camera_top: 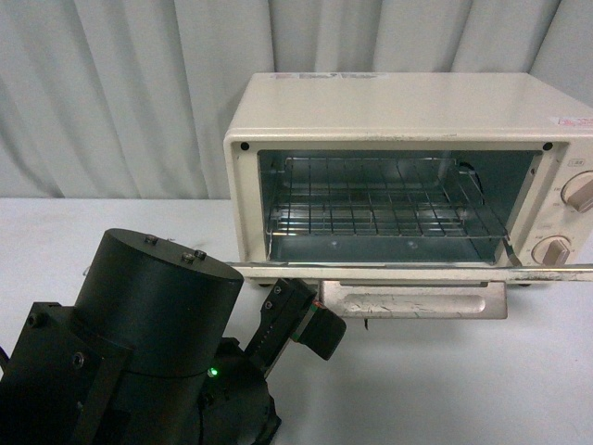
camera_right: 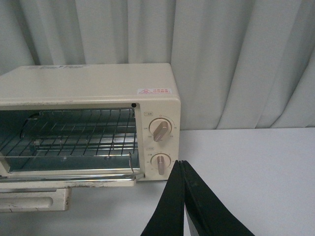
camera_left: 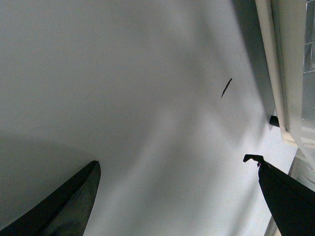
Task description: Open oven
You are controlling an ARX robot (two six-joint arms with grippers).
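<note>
The cream oven (camera_top: pixel 408 102) stands at the back right of the table with its door (camera_top: pixel 417 272) folded down flat, handle (camera_top: pixel 417 301) facing me. The wire rack (camera_top: pixel 380 199) shows inside. My left gripper (camera_top: pixel 306 320) sits just left of the handle, low over the table, open with nothing between its fingers (camera_left: pixel 88 182); in the left wrist view the left gripper (camera_left: pixel 174 162) spans bare table beside the oven's edge (camera_left: pixel 283 73). The right gripper (camera_right: pixel 180 163) is shut and empty, in front of the oven (camera_right: pixel 88 83) near its two knobs (camera_right: pixel 160 130).
A white table (camera_top: pixel 463 389) carries everything. A pale curtain (camera_top: pixel 120 93) hangs close behind the oven. The left arm's black body (camera_top: pixel 139 352) fills the lower left of the front view. A small dark mark (camera_left: pixel 226 87) lies on the table.
</note>
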